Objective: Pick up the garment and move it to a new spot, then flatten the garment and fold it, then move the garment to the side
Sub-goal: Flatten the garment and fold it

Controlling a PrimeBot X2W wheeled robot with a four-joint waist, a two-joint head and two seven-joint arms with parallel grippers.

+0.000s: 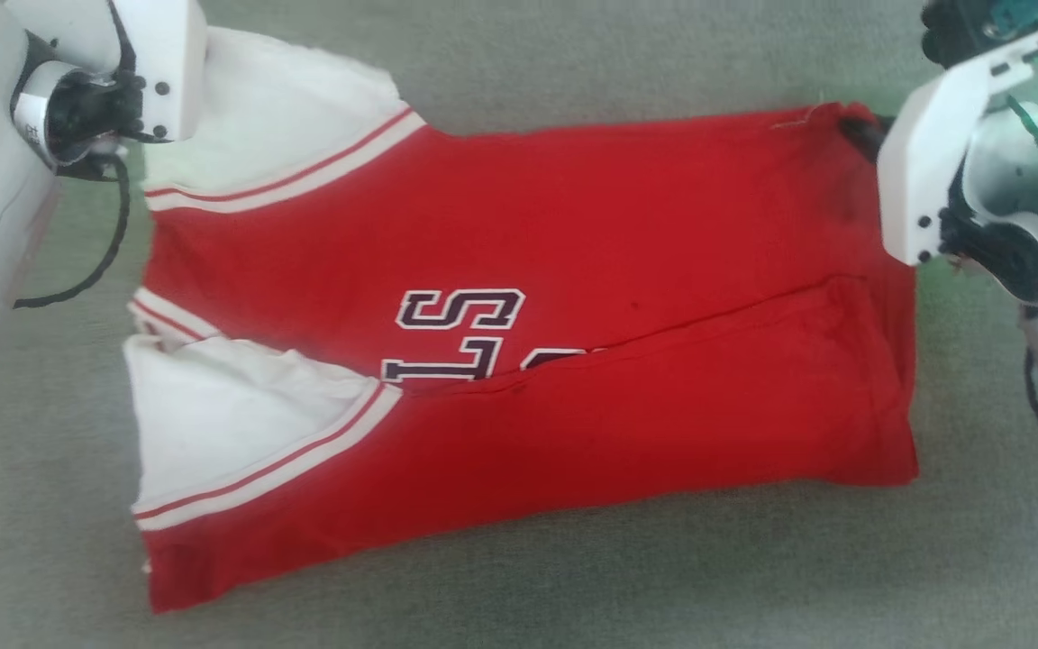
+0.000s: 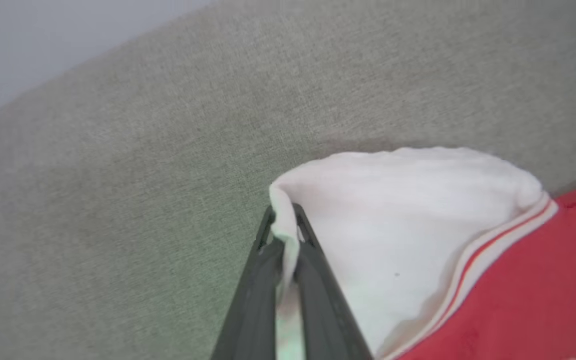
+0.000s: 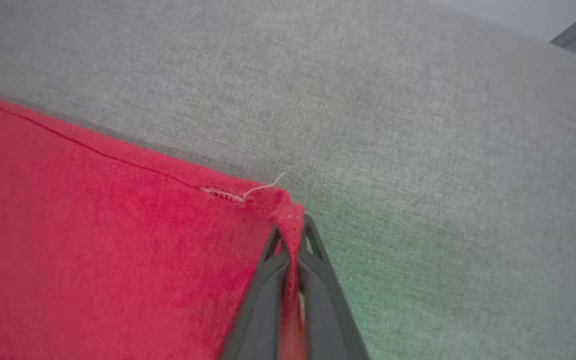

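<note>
Two far corners gripped: left hand (image 2: 284, 220) clamped on white corner, right hand (image 3: 290, 227) clamped on red corner. Garment (image 1: 618, 225) flat on grey fabric surface (image 1: 573, 577), long axis spanning hand to hand; near edge free.

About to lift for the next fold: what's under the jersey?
Grey woven surface shows all around the jersey, so it lies on that. Anything beneath its folded layers is covered.

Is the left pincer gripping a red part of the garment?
No, the left pincer is shut on a white corner of the garment, away from its red fabric.
</note>
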